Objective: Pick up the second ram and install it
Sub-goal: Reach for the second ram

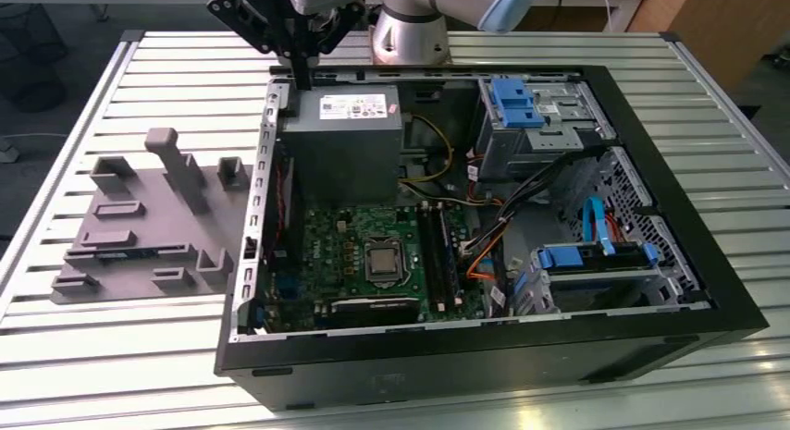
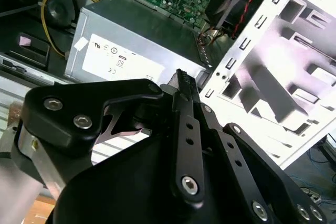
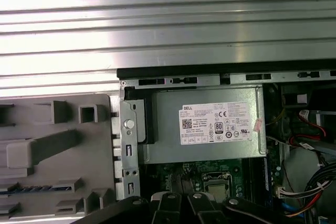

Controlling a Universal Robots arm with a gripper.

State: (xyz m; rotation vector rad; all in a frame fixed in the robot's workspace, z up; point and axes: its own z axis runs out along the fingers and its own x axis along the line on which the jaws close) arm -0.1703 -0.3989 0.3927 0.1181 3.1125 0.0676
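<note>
Exterior view: we see the gripper (image 1: 302, 83) hanging above a corner of the open computer case (image 1: 494, 356), beside the case's power supply (image 1: 339, 134). Its fingers are pressed together, and we make out nothing between them. The second ram (image 1: 117, 254), a thin dark strip, lies in a low slot of the grey holder (image 1: 161, 231) just outside the case wall, well apart from the gripper. We judge pickup and installation both undone. Inside the case, the memory slots (image 1: 435, 254) are too dark to tell whether any is filled.
</note>
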